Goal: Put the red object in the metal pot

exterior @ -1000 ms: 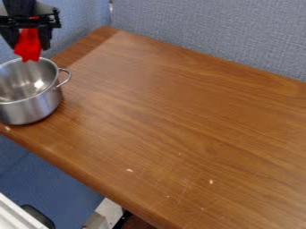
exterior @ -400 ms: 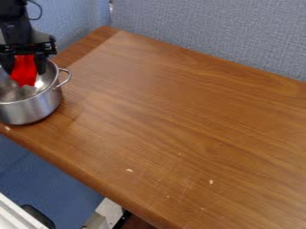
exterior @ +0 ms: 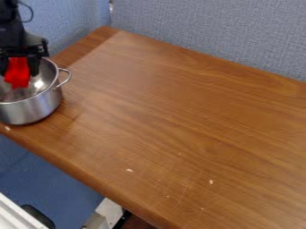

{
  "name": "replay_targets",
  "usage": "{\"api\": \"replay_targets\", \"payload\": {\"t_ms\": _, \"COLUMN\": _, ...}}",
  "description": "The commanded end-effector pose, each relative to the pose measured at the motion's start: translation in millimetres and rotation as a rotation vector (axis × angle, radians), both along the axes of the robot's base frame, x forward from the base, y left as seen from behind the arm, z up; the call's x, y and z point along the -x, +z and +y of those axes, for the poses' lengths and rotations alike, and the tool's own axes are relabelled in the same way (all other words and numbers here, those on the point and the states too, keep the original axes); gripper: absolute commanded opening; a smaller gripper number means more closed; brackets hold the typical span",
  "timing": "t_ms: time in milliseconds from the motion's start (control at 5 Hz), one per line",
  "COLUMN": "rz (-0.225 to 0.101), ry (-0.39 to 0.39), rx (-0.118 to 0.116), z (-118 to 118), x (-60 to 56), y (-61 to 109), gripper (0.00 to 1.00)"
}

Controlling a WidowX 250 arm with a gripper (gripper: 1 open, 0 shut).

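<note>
The metal pot (exterior: 31, 100) stands at the table's left edge, shiny steel with a small handle toward the right. My gripper (exterior: 18, 72) hangs straight down over the pot's mouth, its black fingers (exterior: 32, 64) closed on the red object (exterior: 17, 72). That red block is held upright, and its lower end reaches down to about the pot's rim or just inside it. The block's bottom tip is visible against the pot's inside.
The wooden table (exterior: 180, 116) stretches to the right and toward the front. A blue-grey wall (exterior: 216, 27) stands behind it. The table's left and front edges drop off close to the pot.
The gripper has come down and slightly left with the red object, from above the pot's far rim into the pot's mouth. The pot has not moved.
</note>
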State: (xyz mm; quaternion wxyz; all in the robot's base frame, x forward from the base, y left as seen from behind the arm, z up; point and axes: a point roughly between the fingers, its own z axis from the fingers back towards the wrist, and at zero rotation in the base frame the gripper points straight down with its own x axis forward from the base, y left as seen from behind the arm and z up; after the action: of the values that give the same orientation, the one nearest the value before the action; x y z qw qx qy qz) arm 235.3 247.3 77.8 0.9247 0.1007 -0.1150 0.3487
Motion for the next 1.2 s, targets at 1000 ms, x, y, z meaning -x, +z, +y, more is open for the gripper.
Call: {"api": "replay_targets", "payload": {"t_ms": 1000, "rz": 0.030, "ry": 0.099, "rx": -0.027, "z": -9, "x": -16.0, "y": 2.3, "gripper": 0.00}}
